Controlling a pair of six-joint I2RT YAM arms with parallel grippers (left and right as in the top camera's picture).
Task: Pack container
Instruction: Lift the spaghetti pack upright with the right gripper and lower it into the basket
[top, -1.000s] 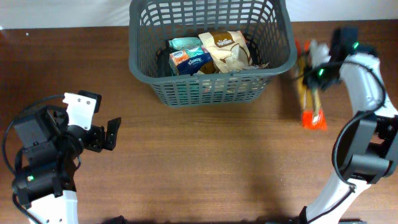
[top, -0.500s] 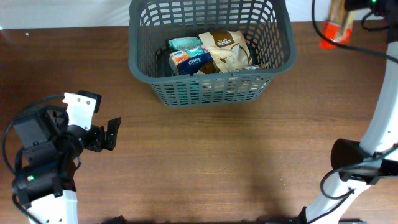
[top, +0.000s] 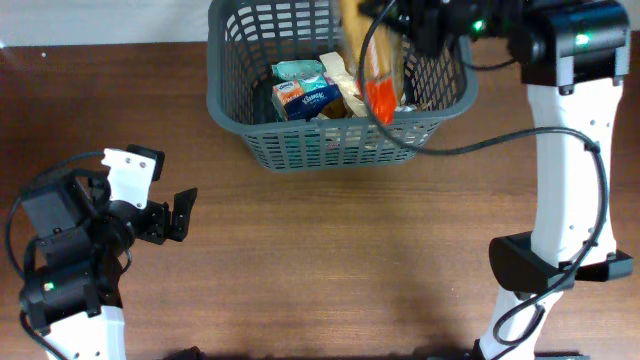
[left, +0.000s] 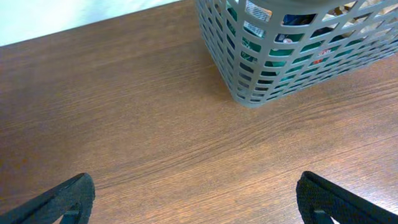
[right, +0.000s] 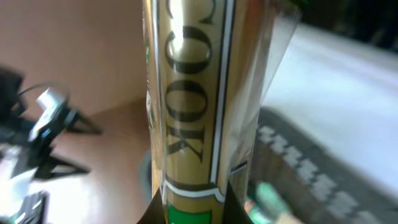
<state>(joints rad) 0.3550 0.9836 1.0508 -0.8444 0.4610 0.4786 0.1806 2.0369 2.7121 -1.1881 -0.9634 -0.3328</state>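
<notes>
The dark grey basket stands at the table's far middle and holds a blue tissue pack, a teal packet and a tan snack bag. Its corner shows in the left wrist view. My right gripper is shut on a long gold cookie packet with an orange end, held in the air above the basket's right half. The packet fills the right wrist view. My left gripper is open and empty over the table at the left, well short of the basket.
The brown wooden table spreads in front of the basket. A white wall strip runs along the far edge.
My right arm has lifted the cookie packet from the table to the right of the basket and swung it left over the basket. The left arm has not moved.
</notes>
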